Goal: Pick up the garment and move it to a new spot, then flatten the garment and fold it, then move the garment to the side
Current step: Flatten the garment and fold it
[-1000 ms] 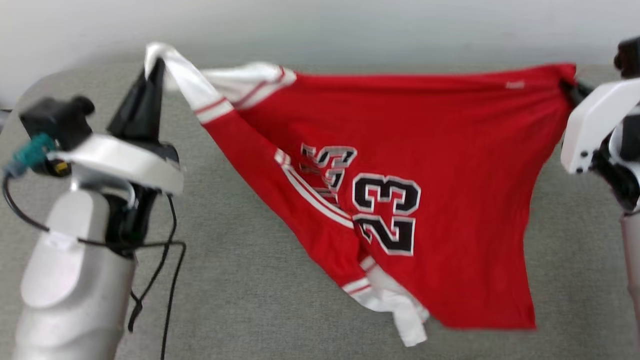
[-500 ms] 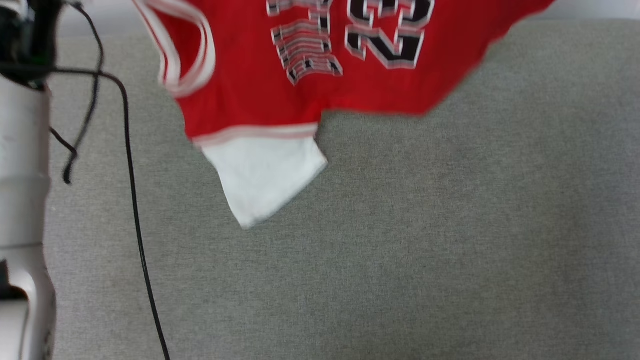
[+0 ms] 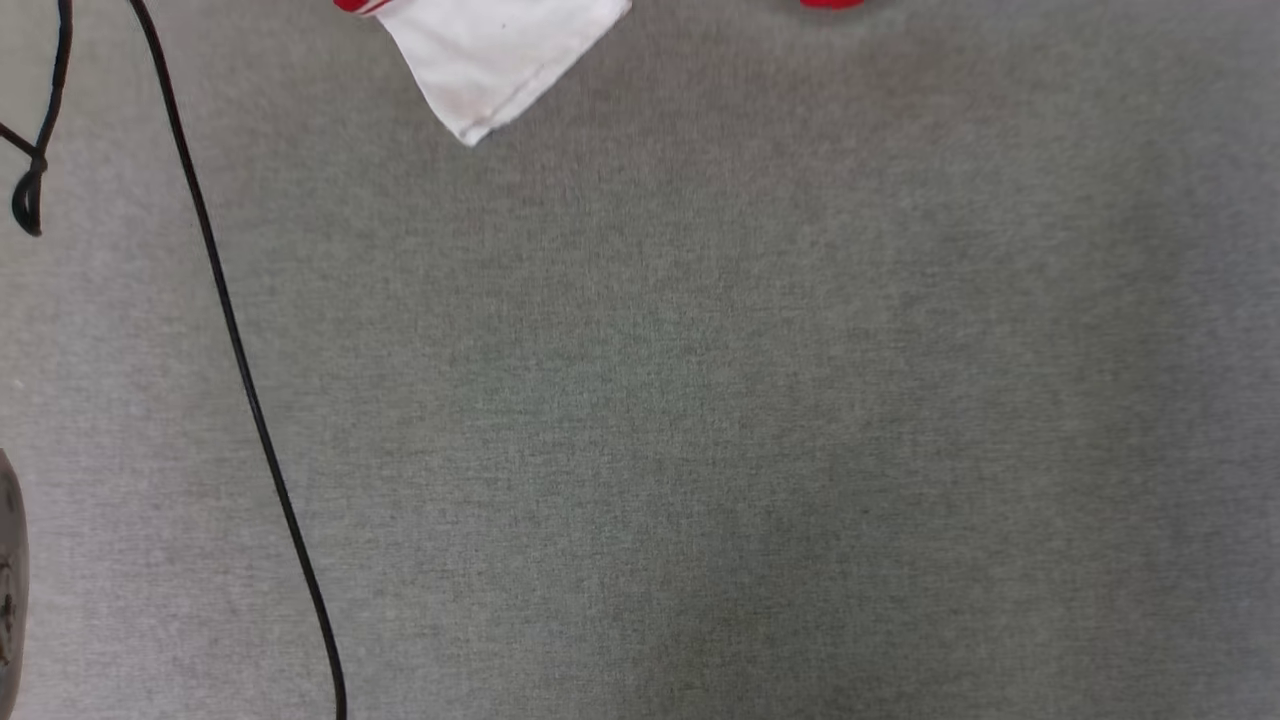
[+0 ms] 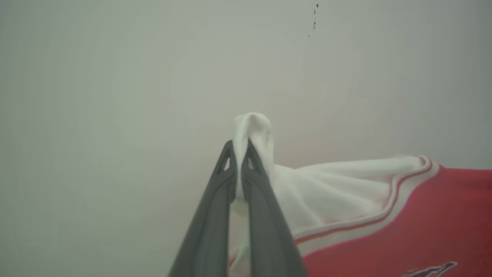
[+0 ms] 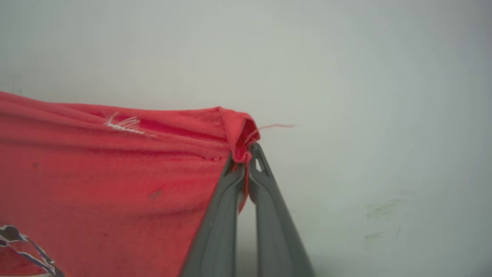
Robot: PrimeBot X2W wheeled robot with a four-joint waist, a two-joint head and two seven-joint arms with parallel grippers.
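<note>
at the far edge of the grey table [image 3: 700, 420], top of the head view: one white sleeve end [image 3: 495, 55] of the shirt [image 4: 403, 227], corner pointing near, hanging over the cloth surface; contact cannot be told. a sliver of red cloth shows further right at the same edge.

shirt: red, thin, held up in the air between two claws, against a pale wall [image 4: 115, 77].

left claw [image 4: 239, 148]: closed, pinching a white fold of sleeve that sticks out past the fingertips. a white band with red stripes, then red cloth, spreads away to the right.

right claw [image 5: 245, 154]: closed, pinching a red corner of the shirt, one loose thread at the tip. red cloth sags away to the left, with part of a black, white-edged print low down.

black cable [image 3: 235, 340]: hangs from far to near along the left side of the table.
</note>
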